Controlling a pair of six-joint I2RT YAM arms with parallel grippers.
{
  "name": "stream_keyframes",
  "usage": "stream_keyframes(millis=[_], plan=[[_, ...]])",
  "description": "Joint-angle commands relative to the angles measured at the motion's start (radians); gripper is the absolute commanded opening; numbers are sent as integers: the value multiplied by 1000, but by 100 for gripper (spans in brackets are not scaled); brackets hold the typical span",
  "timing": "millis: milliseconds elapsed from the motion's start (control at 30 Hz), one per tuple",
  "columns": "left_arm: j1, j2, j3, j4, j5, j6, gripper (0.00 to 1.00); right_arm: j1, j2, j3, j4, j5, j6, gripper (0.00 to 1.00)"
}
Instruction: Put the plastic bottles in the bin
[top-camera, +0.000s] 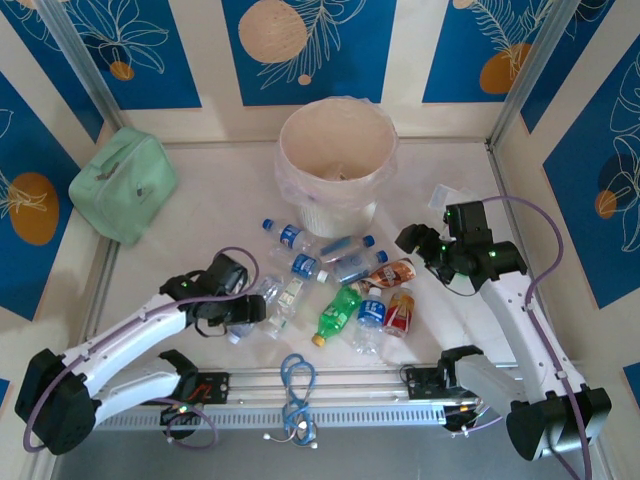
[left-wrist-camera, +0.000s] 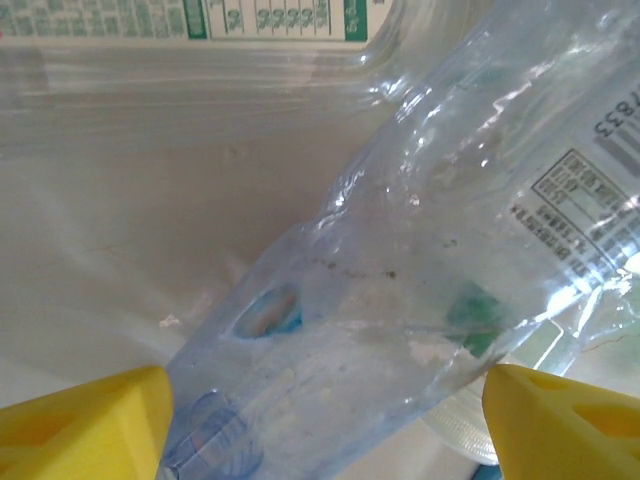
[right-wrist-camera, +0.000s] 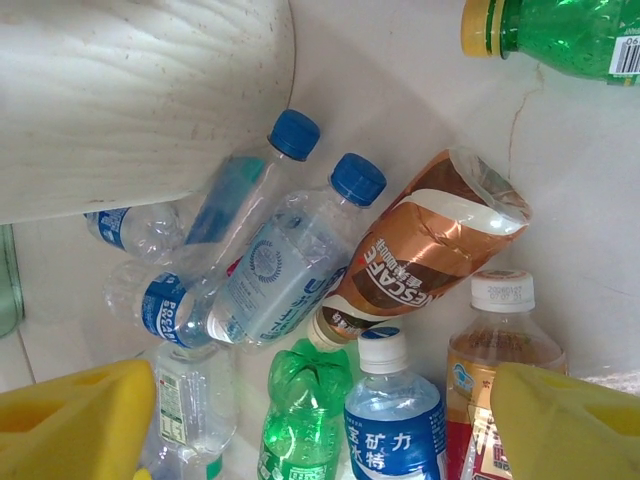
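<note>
Down at the left fringe of the plastic bottles (top-camera: 340, 310), the left end effector (left-wrist-camera: 325, 420): yellow fingertips (left-wrist-camera: 90, 425) wide apart, one on each side of a clear bottle (left-wrist-camera: 420, 260) lying slantwise on the bench (left-wrist-camera: 110, 230). Bottle walls reaching the inner corners of both fingertips; impossible to tell whether pinched or only bracketed.

Over the right side of the heap, the right end effector (right-wrist-camera: 320, 420): jaws spread wide, nothing between them, touching nothing. Looks down on a brown coffee bottle (right-wrist-camera: 430, 250) lying tilted, with two blue-capped clear bottles (right-wrist-camera: 290, 260) side by side to its left. Lower in that view, nearest the jaws, a green bottle (right-wrist-camera: 305, 410), a blue-labelled bottle (right-wrist-camera: 390, 425) and an orange-labelled bottle (right-wrist-camera: 500, 350) in a row.

Bin (top-camera: 300, 140): upright at the back middle of the bench, just beyond the heap, clear liner folded over its rim. Stands well apart from the left end effector and nearer the right one, with blue-capped bottles lying close by its foot.
</note>
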Motion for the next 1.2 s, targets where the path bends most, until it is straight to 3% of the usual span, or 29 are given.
stream_keyframes(millis=[0,533,1167], plan=[[6,21,-16,35,27,-4,81,11,4,-3,15,-27,17,87],[5,56,-52,77,41,17,81,42,-5,-11,9,-11,27,89],[-4,110,-60,94,68,30,73,47,-19,-17,5,3,32,89]])
